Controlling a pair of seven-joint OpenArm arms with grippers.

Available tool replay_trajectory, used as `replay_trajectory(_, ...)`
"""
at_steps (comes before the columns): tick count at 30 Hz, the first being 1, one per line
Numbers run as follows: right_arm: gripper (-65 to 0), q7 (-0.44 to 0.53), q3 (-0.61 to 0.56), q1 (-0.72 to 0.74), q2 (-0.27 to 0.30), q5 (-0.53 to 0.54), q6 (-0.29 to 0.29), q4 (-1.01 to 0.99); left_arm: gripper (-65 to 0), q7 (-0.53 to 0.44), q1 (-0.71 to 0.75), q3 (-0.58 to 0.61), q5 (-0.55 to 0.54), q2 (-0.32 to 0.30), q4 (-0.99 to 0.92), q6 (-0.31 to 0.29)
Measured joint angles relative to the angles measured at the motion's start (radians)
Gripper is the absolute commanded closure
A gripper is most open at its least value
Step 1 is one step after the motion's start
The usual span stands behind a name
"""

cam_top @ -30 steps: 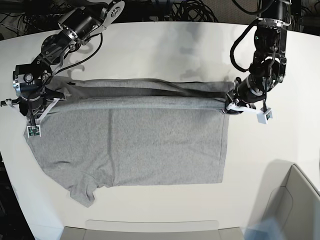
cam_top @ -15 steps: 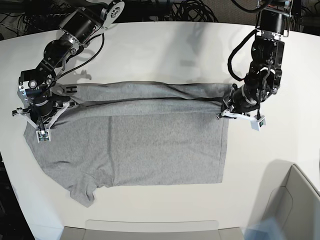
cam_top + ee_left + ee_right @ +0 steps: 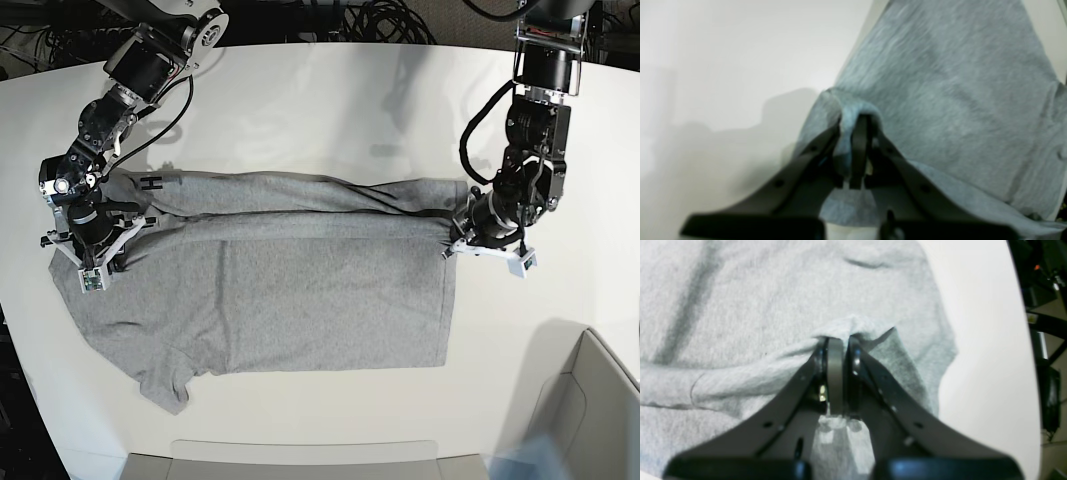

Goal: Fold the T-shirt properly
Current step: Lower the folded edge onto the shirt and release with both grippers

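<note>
Between your two tools: T-shirt (image 3: 300, 270), far edge pinched by left tool (image 3: 462, 237) and right tool (image 3: 88, 245). Step: lengthwise fold. Next, lay that edge down and let go.

The T-shirt (image 3: 300, 290) lies spread on the worktop (image 3: 330, 110), a pincer at each end, right pincer (image 3: 88, 262) opposite left pincer (image 3: 462, 240).

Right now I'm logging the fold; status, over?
Left gripper and right gripper shut on T-shirt. Far edge lifted, half folded. Nothing in the way.
</note>
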Motion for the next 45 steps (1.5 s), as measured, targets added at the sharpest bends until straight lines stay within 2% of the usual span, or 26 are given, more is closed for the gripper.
replay_trajectory(7, 0.0, 0.079, 0.0, 0.027, 0.01, -0.003, -0.001, -0.077, 0.0, -0.002, 0.001, -0.001, -0.001, 0.0, -0.005, 0.0)
replay_trajectory(12, 0.0, 0.086, -0.003, 0.056, 0.02, -0.003, -0.002, -0.084, 0.0, 0.0, -0.016, 0.0, -0.001, 0.0, -0.007, 0.0)
replay_trajectory(14, -4.6, 0.084, 0.0, 0.066, 0.025, -0.008, -0.001, -0.097, -4.4, -0.002, -0.021, 0.0, 0.0, 0.0, -0.007, 0.0)
replay_trajectory(16, -12.2, 0.084, -0.002, 0.067, 0.025, -0.007, -0.002, -0.095, -8.8, -0.002, -0.019, 0.0, 0.0, 0.0, -0.006, 0.0)
replay_trajectory(19, -22.6, 0.085, -0.003, 0.066, 0.024, -0.007, -0.002, -0.092, -11.0, -0.002, -0.018, 0.0, 0.0, 0.0, -0.006, 0.0)
replay_trajectory(22, -27.1, 0.086, -0.002, 0.063, 0.024, -0.008, -0.002, -0.091, -11.0, -0.002, -0.016, 0.0, 0.0, 0.0, -0.006, 0.0)
replay_trajectory(32, -27.5, 0.076, 0.016, 0.061, 0.023, 0.004, -0.002, 0.027, -11.1, 0.002, -0.015, 0.0, 0.0, 0.0, -0.004, 0.0)
replay_trajectory(37, -27.5, -0.055, 0.151, 0.043, 0.028, 0.0, 0.0, 0.085, -11.1, -0.002, 0.039, -0.003, -0.001, 0.0, 0.067, 0.0)
replay_trajectory(42, -27.5, -0.046, 0.312, 0.006, 0.016, 0.002, 0.0, 0.073, -11.1, 0.002, 0.071, -0.001, -0.001, -0.001, 0.095, 0.001)
replay_trajectory(45, -27.4, -0.042, 0.345, -0.007, 0.048, 0.005, 0.0, 0.035, -11.1, -0.005, 0.084, -0.001, 0.0, -0.002, 0.098, 0.001)
